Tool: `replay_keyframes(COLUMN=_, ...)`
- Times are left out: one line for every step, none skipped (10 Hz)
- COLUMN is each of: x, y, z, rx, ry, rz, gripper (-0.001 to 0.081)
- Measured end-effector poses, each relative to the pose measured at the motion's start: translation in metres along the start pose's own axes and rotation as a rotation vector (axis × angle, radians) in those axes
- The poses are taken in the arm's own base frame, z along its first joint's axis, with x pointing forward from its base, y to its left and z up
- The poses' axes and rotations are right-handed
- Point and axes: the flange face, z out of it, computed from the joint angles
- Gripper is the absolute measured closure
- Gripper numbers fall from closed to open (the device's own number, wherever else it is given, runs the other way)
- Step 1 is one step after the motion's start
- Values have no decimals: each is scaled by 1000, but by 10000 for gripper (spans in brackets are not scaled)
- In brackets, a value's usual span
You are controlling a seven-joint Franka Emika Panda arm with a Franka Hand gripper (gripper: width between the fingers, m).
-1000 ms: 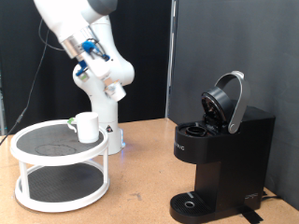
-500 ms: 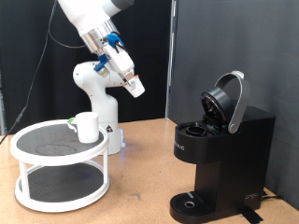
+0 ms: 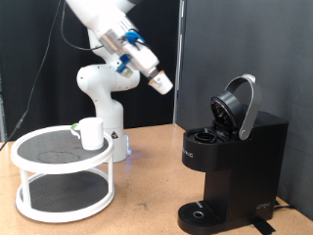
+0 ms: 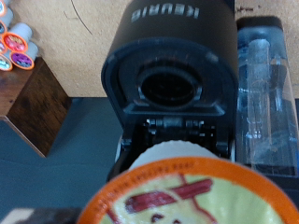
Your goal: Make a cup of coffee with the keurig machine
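The keurig machine (image 3: 231, 162) stands at the exterior view's right with its hinged lid (image 3: 240, 106) raised. My gripper (image 3: 159, 81) hangs in the air up and to the left of that lid, shut on a small coffee pod (image 4: 187, 191) with an orange printed top. In the wrist view the pod fills the foreground, and beyond it the keurig machine's (image 4: 168, 84) open round pod chamber (image 4: 171, 89) shows. The cup (image 3: 91, 132), a white mug, stands on the top shelf of a round rack at the exterior view's left, far from the gripper.
The white two-tier round rack (image 3: 61, 181) stands on the wooden table at the left, in front of the arm's white base (image 3: 106, 108). The wrist view shows the machine's clear water tank (image 4: 266, 84) and a dark wooden box (image 4: 33, 103) with several spare pods (image 4: 17, 47).
The arm has swung from above the rack toward the exterior view's right, carrying the pod closer to the machine's open lid. The cup and machine have not moved.
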Motion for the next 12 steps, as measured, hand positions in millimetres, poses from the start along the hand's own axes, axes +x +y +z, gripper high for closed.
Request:
replay_keyframes(x=-11, y=6, z=8, rx=-6, ry=14, rz=-12, gripper=421)
replay_keyframes(x=-22, y=13, z=17, rx=-14, ry=29, rz=-31, gripper=421)
replay_keyframes(x=-32, y=20, z=26, rx=-21, ry=44, rz=-45, gripper=421)
replay_keyframes(x=-39, y=27, z=33, rx=-27, ry=56, rz=-54, gripper=421)
replay_keyframes(x=-45, y=32, z=38, rx=-17, ry=55, rz=-58, gripper=421)
replay_keyframes(x=-50, y=36, z=41, rx=-8, ry=50, rz=-57, gripper=421)
replay_keyframes(x=-52, y=37, z=42, rx=-2, ry=47, rz=-53, gripper=421)
replay_keyframes(x=-51, y=37, z=42, rx=-3, ry=48, rz=-53, gripper=421)
replay_keyframes(x=-50, y=37, z=44, rx=-8, ry=54, rz=-53, gripper=421)
replay_keyframes(x=-47, y=35, z=48, rx=-10, ry=65, rz=-50, gripper=421)
replay_keyframes(x=-45, y=32, z=54, rx=-11, ry=82, rz=-45, gripper=421)
replay_keyframes(x=-42, y=27, z=62, rx=-4, ry=99, rz=-41, gripper=421)
